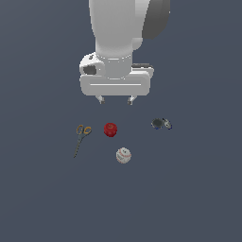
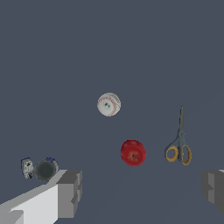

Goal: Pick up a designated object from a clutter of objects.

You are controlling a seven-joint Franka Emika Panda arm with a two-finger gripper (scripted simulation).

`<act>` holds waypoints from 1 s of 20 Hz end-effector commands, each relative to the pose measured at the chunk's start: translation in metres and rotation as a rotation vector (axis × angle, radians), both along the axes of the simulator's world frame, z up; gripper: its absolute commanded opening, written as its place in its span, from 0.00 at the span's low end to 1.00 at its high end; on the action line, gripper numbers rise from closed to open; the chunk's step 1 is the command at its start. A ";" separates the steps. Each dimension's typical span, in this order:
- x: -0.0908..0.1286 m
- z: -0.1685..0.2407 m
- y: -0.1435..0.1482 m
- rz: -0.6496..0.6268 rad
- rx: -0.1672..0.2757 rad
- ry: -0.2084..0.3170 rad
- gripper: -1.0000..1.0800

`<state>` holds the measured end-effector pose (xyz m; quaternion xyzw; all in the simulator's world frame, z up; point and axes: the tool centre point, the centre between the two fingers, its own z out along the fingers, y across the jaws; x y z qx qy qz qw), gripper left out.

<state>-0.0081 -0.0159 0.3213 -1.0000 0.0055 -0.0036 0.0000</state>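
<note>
Red apple (image 1: 110,129) below spread hand (image 1: 115,100)

Claw (image 1: 115,99) hangs above the worktop (image 1: 42,198), fingers spread wide, nothing between them. Red apple (image 1: 110,129) sits apart from all neighbours, open worktop on every side. Nearest obstacles: scissors (image 1: 82,137) toward the exterior view's left, baseball (image 1: 123,155) just past it (nearer the camera). Dark grey lumpy object (image 1: 161,124) lies well apart toward the right. Straight descent onto the apple looks unblocked.
</note>
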 end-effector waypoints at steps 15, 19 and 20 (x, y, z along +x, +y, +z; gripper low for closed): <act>-0.004 0.001 -0.013 -0.072 0.026 0.013 0.96; -0.004 -0.006 -0.014 -0.077 0.026 0.013 0.96; -0.004 -0.009 -0.014 -0.079 0.026 0.013 0.96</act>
